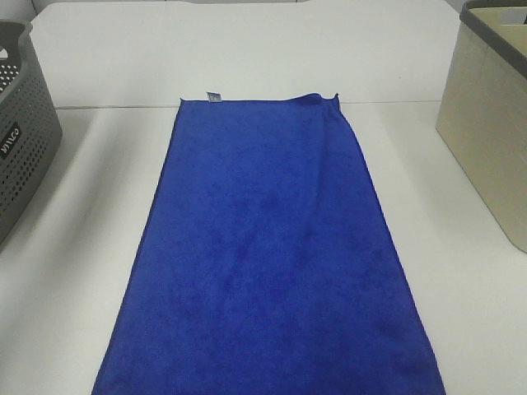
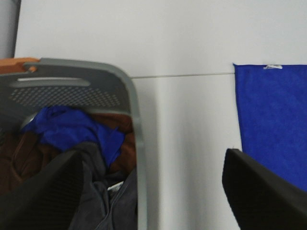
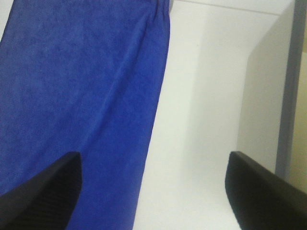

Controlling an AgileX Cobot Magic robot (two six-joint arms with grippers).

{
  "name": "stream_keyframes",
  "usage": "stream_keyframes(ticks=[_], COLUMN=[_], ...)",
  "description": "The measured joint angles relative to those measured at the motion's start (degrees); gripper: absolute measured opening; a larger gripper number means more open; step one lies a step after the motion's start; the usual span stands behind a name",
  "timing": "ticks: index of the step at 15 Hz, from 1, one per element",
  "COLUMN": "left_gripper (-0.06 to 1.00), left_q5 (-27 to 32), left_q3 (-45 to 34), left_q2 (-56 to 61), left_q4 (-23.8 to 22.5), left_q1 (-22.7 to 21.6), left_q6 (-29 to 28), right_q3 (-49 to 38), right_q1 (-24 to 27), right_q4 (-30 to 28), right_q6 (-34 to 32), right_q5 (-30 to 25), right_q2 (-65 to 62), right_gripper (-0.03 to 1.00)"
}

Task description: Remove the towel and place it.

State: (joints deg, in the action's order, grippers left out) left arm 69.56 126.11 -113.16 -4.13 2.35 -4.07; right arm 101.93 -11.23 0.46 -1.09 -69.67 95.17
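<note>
Exterior high: the towel [image 1: 268, 255] lies spread flat on the white table [image 1: 461, 329], filling the middle of the frame from the upper centre down past the bottom edge. Royal blue, plush nap, rectangular; a small pale tag [image 1: 213, 97] sits on the far short edge. The upper right corner is slightly rumpled. A grey perforated basket [image 1: 20, 132] stands at the left edge, a beige bin [image 1: 486, 123] at the right edge, both apart from the towel. No arm shows here.

Left wrist: the left gripper [image 2: 153, 191] has its dark jaws spread wide at the lower corners, holding nothing. The grey basket at left holds a crumpled blue cloth [image 2: 72, 132] with brown and grey fabrics. The towel's corner with its tag is at right of frame.

Right wrist: the right gripper [image 3: 153, 191] has jaws wide apart, nothing between them. The towel fills the left half of the frame, smooth with faint folds; bare table in the middle, beige bin wall at right.
</note>
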Motion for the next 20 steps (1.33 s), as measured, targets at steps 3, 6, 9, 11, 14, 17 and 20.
stream_keyframes(ticks=[3,6,9,11,14,17,20], left_gripper=[0.74,0.74,0.74,0.74,0.74,0.74,0.74], left_q5=[0.0,-0.46,-4.47,-6.47,-9.63,-11.8,-15.7], left_q3=[-14.55,-27.85,-37.93,-43.14,-53.34,-62.28,-72.25], left_q2=[11.97,23.66,33.63,39.53,48.93,56.95,71.62], left_q4=[-0.23,-0.34,-0.34,-0.34,-0.34,-0.34,-0.34], left_q1=[-3.27,-4.13,-4.18,-4.18,-4.18,-4.18,-4.18], left_q6=[0.86,0.92,0.92,0.52,0.23,0.23,0.17], right_q3=[-12.83,-24.18,-32.2,-36.84,-43.54,-48.13,-51.97], right_q1=[0.0,0.0,0.0,0.0,-0.06,-0.06,-0.06], right_q4=[-0.74,-0.92,-0.86,-0.46,-1.66,-4.18,-8.54], right_q6=[-5.56,-10.37,-11.52,-11.52,-9.85,-6.36,-3.9], right_q5=[-0.06,-0.11,-0.11,-0.11,-0.17,-0.17,-0.23], right_q2=[-14.67,-29.62,-41.65,-49.05,-59.59,-67.55,-77.23], right_gripper=[0.8,0.8,0.8,0.8,0.8,0.8,0.8])
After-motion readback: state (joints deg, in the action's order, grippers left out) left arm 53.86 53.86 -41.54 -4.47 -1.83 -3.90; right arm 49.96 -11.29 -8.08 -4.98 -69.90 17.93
